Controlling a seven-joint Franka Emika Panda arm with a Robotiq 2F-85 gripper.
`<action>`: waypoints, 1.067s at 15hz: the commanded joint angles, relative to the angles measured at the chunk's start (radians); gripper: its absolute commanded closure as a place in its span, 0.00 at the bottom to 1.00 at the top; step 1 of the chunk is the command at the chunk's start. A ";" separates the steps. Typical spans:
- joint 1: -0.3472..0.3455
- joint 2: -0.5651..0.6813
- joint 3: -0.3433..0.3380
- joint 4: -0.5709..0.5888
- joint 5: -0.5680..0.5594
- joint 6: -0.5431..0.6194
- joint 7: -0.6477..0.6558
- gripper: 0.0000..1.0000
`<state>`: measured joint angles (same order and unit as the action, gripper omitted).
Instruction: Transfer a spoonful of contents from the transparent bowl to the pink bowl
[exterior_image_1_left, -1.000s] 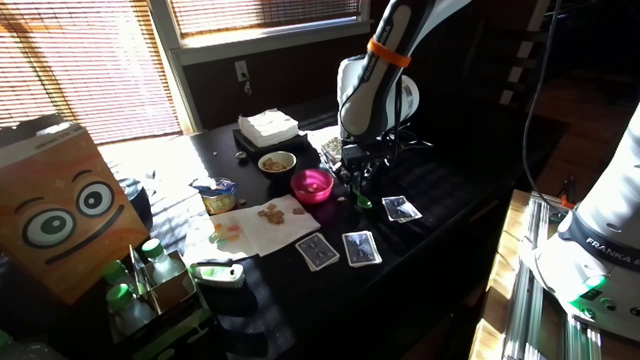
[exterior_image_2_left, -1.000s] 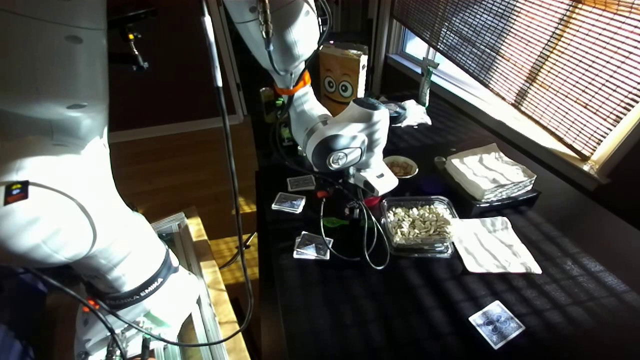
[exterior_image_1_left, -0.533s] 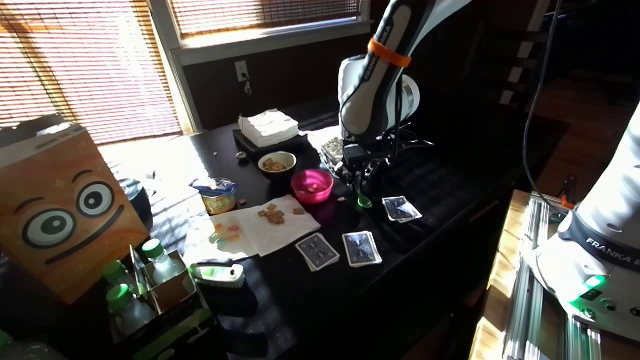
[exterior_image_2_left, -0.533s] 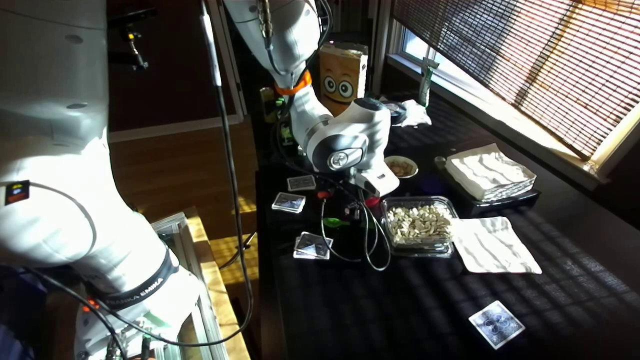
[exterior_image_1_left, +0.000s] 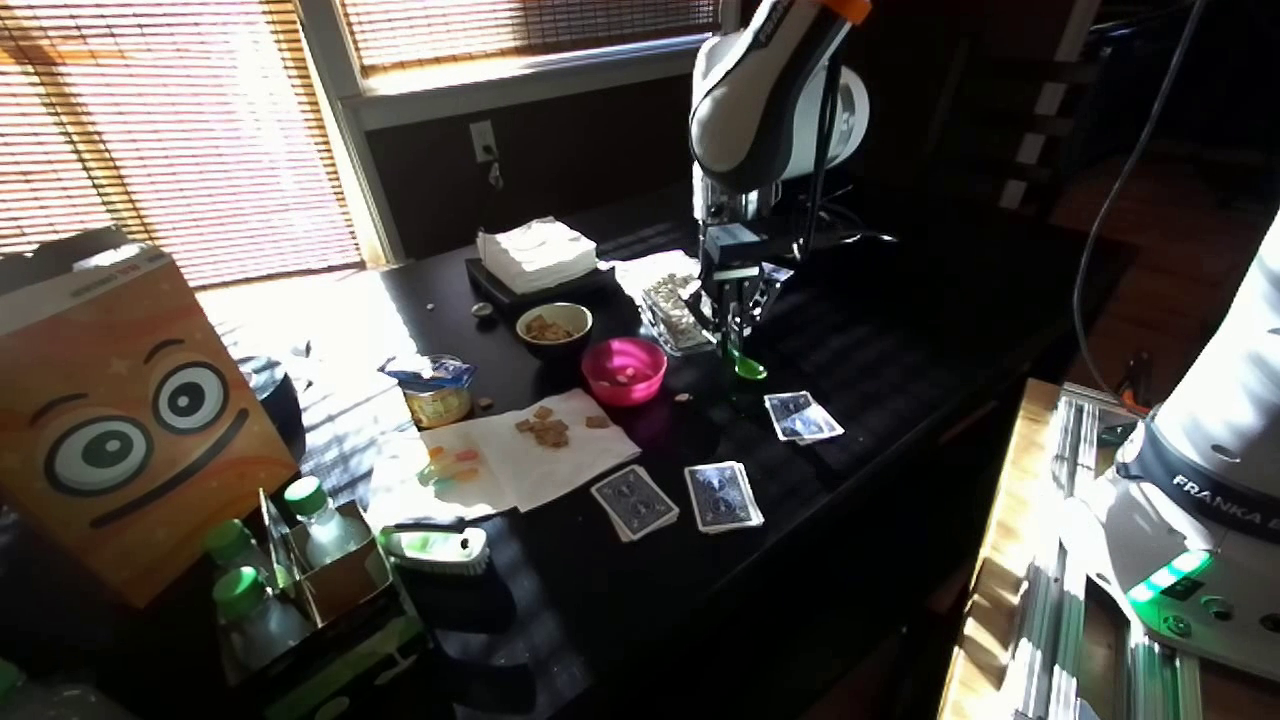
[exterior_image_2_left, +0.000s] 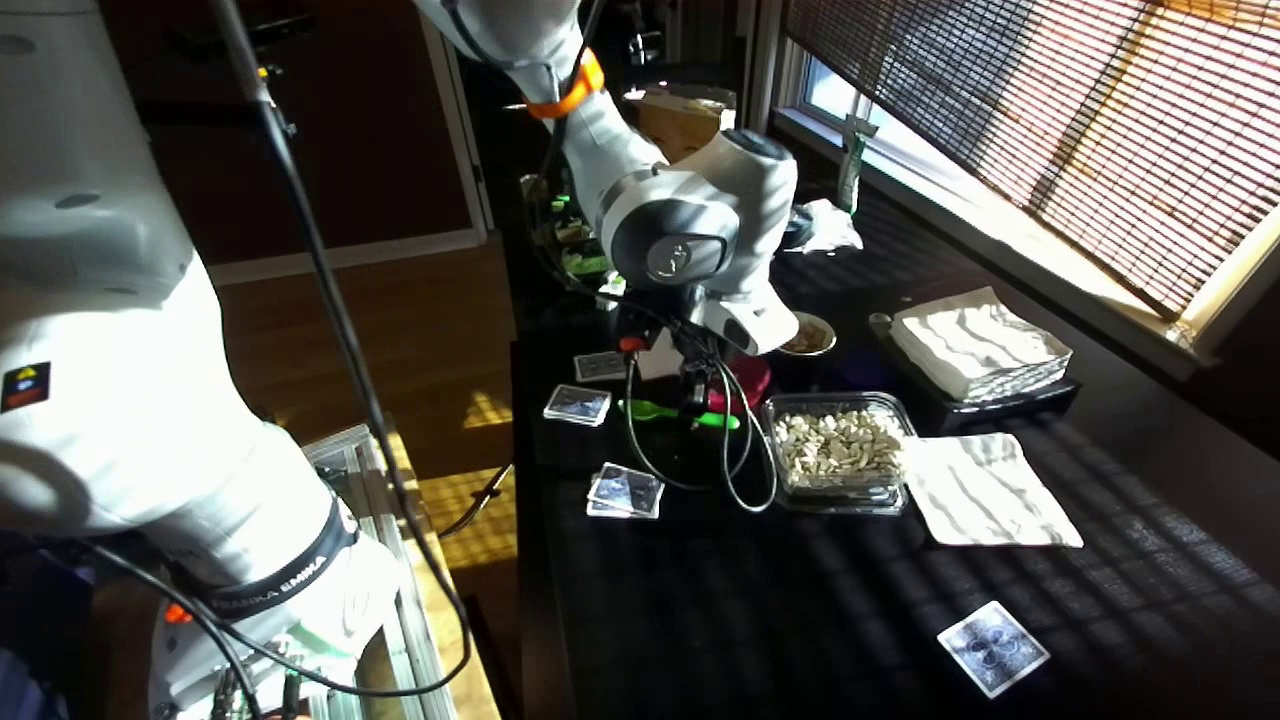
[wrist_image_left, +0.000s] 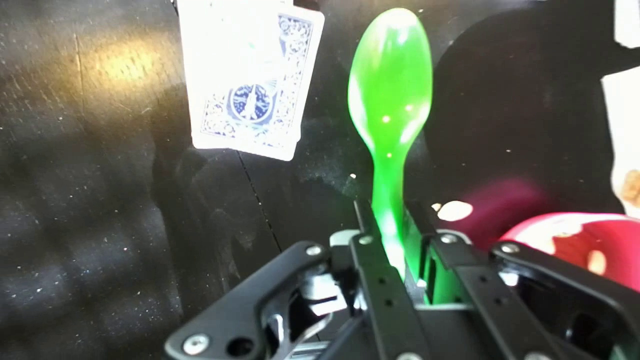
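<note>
Presumably scooping is now due: my black gripper (wrist_image_left: 388, 214) clamps a seemingly empty green plastic spoon (wrist_image_left: 391, 115), aimed away from the round pink bowl (exterior_image_1_left: 627, 391), so I should swing it into the pale lumpy contents (exterior_image_2_left: 838, 446) of the clear rectangular container (exterior_image_2_left: 846, 500) near that bowl.

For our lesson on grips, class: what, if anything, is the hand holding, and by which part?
The hand holds a green spoon partway along its handle.
</note>
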<state>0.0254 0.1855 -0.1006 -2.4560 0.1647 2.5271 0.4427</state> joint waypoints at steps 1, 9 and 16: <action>-0.053 -0.133 0.007 -0.032 0.105 -0.039 -0.041 0.95; -0.088 -0.145 -0.001 -0.001 0.120 0.010 -0.014 0.82; -0.106 -0.054 -0.024 0.026 0.163 0.320 0.132 0.95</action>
<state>-0.0696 0.0699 -0.1202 -2.4564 0.2900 2.7115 0.5265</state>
